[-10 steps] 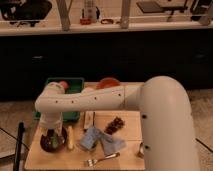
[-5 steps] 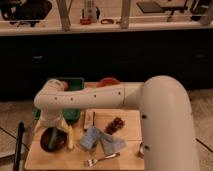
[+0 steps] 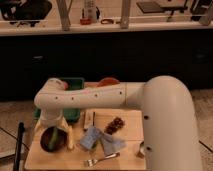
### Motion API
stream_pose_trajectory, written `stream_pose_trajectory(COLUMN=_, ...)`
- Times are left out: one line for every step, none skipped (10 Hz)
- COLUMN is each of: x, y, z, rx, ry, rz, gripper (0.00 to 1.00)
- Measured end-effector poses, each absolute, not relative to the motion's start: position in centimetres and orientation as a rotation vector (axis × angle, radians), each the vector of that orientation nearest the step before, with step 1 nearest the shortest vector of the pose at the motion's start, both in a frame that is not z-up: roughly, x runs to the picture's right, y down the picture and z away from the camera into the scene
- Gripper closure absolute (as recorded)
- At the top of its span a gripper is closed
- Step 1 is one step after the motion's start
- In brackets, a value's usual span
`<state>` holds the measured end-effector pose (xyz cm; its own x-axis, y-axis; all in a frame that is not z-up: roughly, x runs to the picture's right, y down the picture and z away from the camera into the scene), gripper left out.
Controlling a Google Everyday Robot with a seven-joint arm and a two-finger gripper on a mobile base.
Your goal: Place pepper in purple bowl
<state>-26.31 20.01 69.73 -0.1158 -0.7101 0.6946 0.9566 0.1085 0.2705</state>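
Just above the small round dark purple bowl [image 3: 45,144], the white arm's gripper [image 3: 54,126] hangs at the left end of the wooden table [image 3: 127,151].

The slim green pepper [image 3: 52,137] shows inside the bowl's rim, right under the gripper; the gripper is open and does not clasp it. A pale yellowish stick [image 3: 70,141] lies just beside the bowl on its right. Farther right are a crumpled blue cloth [image 3: 97,140], a dark red cluster [image 3: 115,125] and a metal fork [image 3: 102,160]. Behind the arm sit a green rectangular bin [image 3: 75,82] and an orange bowl [image 3: 108,81].
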Motion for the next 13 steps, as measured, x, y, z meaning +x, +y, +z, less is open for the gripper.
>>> stream_pose_trajectory(x=-26.3, y=20.0, z=69.7, rx=-0.370, ry=-0.851, rz=-1.468, gripper=0.20)
stream_pose_trajectory(x=-26.3, y=20.0, z=69.7, rx=-0.366, ry=-0.851, rz=-1.463, gripper=0.20)
stream_pose_trajectory(x=-26.3, y=20.0, z=69.7, rx=-0.361, ry=-0.853, rz=-1.459, gripper=0.20)
stream_pose_trajectory(x=-26.3, y=19.9, z=69.7, rx=-0.357, ry=-0.854, rz=-1.455, gripper=0.20)
stream_pose_trajectory(x=-26.3, y=19.9, z=69.7, rx=-0.354, ry=-0.856, rz=-1.453, gripper=0.20)
stream_pose_trajectory(x=-26.3, y=19.7, z=69.8, rx=-0.348, ry=-0.859, rz=-1.449, gripper=0.20)
stream_pose_trajectory(x=-26.2, y=19.7, z=69.8, rx=-0.347, ry=-0.861, rz=-1.448, gripper=0.20)
stream_pose_trajectory(x=-26.2, y=19.6, z=69.8, rx=-0.346, ry=-0.862, rz=-1.447, gripper=0.20)
stream_pose_trajectory(x=-26.1, y=19.5, z=69.8, rx=-0.348, ry=-0.865, rz=-1.447, gripper=0.20)
stream_pose_trajectory(x=-26.0, y=19.4, z=69.8, rx=-0.352, ry=-0.868, rz=-1.447, gripper=0.20)
stream_pose_trajectory(x=-26.0, y=19.1, z=69.8, rx=-0.352, ry=-0.872, rz=-1.447, gripper=0.20)
stream_pose_trajectory(x=-26.0, y=18.9, z=69.7, rx=-0.350, ry=-0.875, rz=-1.448, gripper=0.20)
stream_pose_trajectory(x=-25.9, y=18.8, z=69.7, rx=-0.350, ry=-0.877, rz=-1.448, gripper=0.20)
